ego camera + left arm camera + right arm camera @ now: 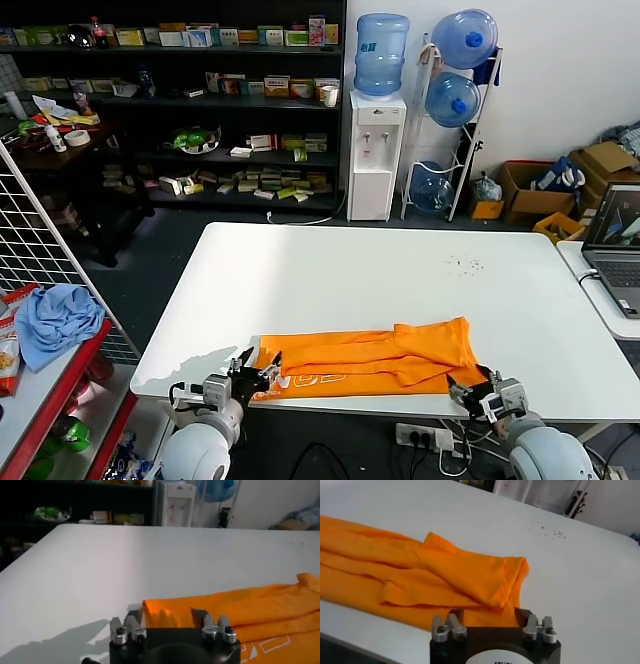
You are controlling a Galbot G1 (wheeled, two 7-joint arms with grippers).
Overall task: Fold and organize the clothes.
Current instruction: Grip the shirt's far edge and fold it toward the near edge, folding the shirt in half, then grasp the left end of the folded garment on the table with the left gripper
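Lying along the near edge of the white tabletop (380,270), the orange T-shirt (375,360) is folded into a long band running from the robot's left to its right, with pale printed lettering showing on the strip closest to the robot near the left end. The left claw (258,368) sits at the shirt's left end, right at the tabletop's near edge; in the left wrist view its two fingers (132,619) stand spread apart, and the left end of the orange cloth (225,612) lies in the gap between them, though it is hard to tell whether the tips actually touch the fabric. The right claw (478,385) is at the shirt's opposite end, by the near right corner of the garment. In the right wrist view its fingers (522,614) are likewise spread wide, and the bunched, doubled-over right end of the shirt (435,577), with a sleeve folded on top, lies just ahead of and between them. Neither claw is pinching the cloth. A light blue cloth (55,318) rests on a red shelf (70,375) well apart, off to the robot's left.
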